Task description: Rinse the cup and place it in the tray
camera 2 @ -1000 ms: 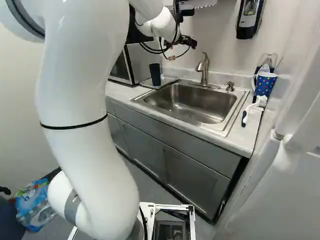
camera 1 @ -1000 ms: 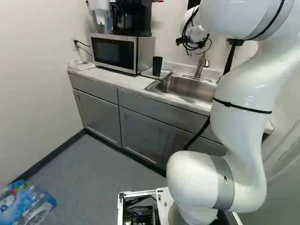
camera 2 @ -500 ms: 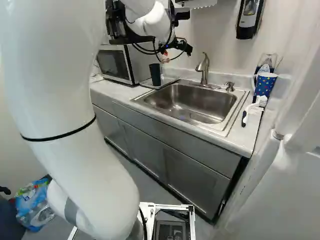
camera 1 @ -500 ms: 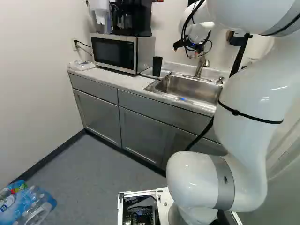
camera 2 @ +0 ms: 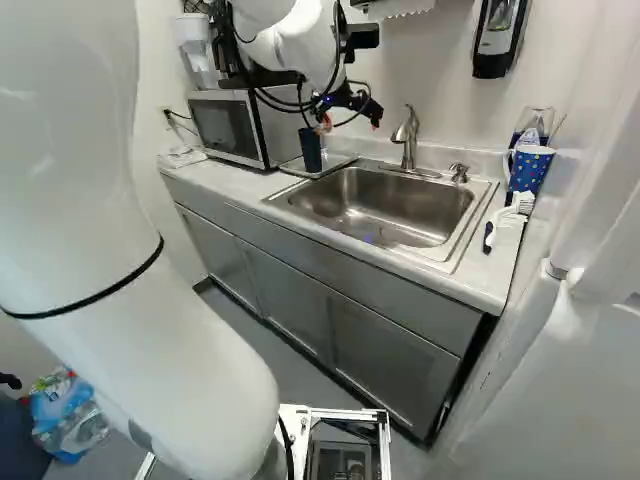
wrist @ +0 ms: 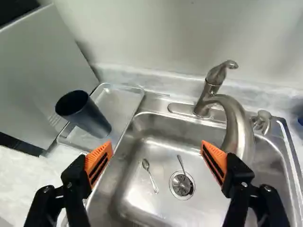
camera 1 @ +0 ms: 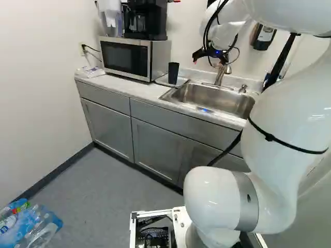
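Clearly the black cup [wrist: 87, 116] is already in the tray [wrist: 124, 97], upright near its front end, with the microwave [camera 1: 125, 58] on one side and the sink's [camera 2: 465, 235] left rim just beyond the other. Claw-wise, the gripper [camera 2: 350, 118] is spread wide and pinches nothing, hanging above the sink; the cup stands ahead of one finger, outside the gap. The main obstacle is the faucet [wrist: 235, 118], rising from the sink's back edge, its spout arching forward close by the other finger. Near the sink's back right corner sits a small pump [camera 2: 459, 172]. Down in the basin lie a spoon [wrist: 150, 175] and a second utensil [wrist: 181, 163] reaching into the drain [wrist: 182, 186]. At the counter's right edge are a dotted blue mug [camera 2: 530, 170], a clear glass [camera 2: 536, 120] behind it and a brush [camera 2: 508, 215] in front. A coffee maker [camera 1: 145, 19] tops the microwave.
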`<state>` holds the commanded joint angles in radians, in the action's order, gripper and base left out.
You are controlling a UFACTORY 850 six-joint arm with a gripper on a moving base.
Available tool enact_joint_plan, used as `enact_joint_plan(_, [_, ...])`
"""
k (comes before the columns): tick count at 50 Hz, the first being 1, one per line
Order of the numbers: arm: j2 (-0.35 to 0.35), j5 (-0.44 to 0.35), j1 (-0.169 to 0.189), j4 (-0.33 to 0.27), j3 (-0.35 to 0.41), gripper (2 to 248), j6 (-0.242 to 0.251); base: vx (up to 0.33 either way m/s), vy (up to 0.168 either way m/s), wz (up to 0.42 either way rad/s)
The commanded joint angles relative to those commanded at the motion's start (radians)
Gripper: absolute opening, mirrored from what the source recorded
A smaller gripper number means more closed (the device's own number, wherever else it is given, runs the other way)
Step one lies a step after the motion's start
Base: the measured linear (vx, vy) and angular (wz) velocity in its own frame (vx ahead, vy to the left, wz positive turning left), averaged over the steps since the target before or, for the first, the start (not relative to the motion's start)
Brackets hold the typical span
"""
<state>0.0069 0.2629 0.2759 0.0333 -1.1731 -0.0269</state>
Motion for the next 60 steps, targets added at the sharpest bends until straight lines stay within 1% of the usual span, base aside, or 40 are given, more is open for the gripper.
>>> enact_joint_plan(15, [0.047,0.087,0.008,0.0,0.047,247,0.0,0.0,0.0,0.0])
enact_joint_plan(22, [0.058,0.087,0.01,0.0,0.057,247,0.0,0.0,0.0,0.0])
enact_joint_plan(60, [0.058,0.087,0.01,0.0,0.057,247,0.0,0.0,0.0,0.0])
